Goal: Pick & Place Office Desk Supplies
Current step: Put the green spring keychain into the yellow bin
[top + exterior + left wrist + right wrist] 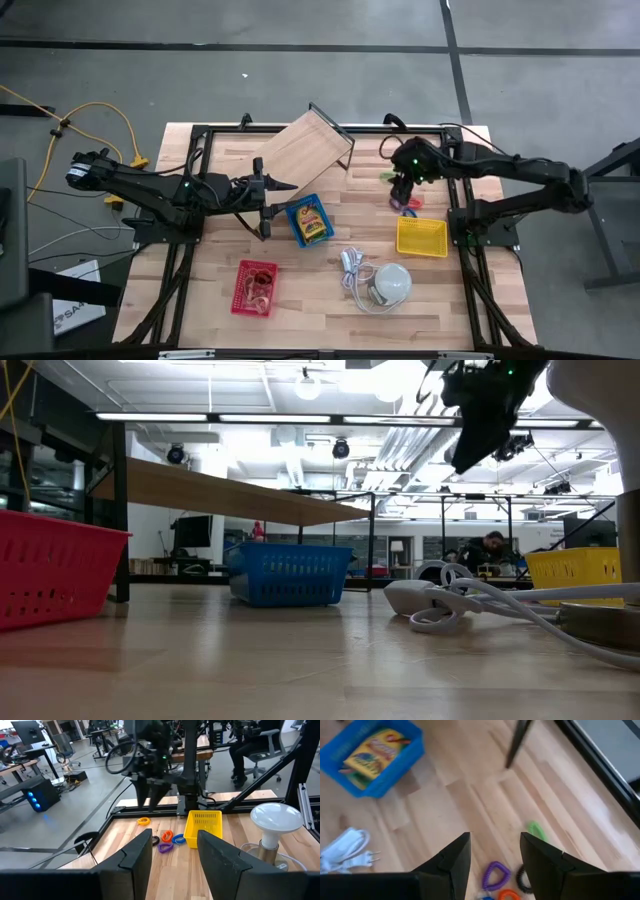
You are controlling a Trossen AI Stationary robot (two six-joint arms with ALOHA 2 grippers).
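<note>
The right gripper (492,865) is held above the loose coloured coils (493,875) on the tabletop (470,815) beside the yellow basket (421,237), fingers spread and empty, presumably for a pick, while the left gripper (172,860), likewise spread and empty, is parked by the blue basket (310,220).

The desk (320,290) is a pale wood-plank top inside a black metal frame. A red basket (254,288) sits on it near the front left. A blue basket (309,220) holding yellow-green printed packets (313,221) stands near the middle. A yellow basket (421,237) rests toward the right. Just in front of the middle lie a white dome (392,284) and its coiled white cord (352,268). Loose coiled loops lie on the bare wood behind the yellow basket: one purple (494,873), one orange (507,895), one green (536,830), one blue, one black, one yellow-orange. A tilted wooden board (305,152) stands at the back.
</note>
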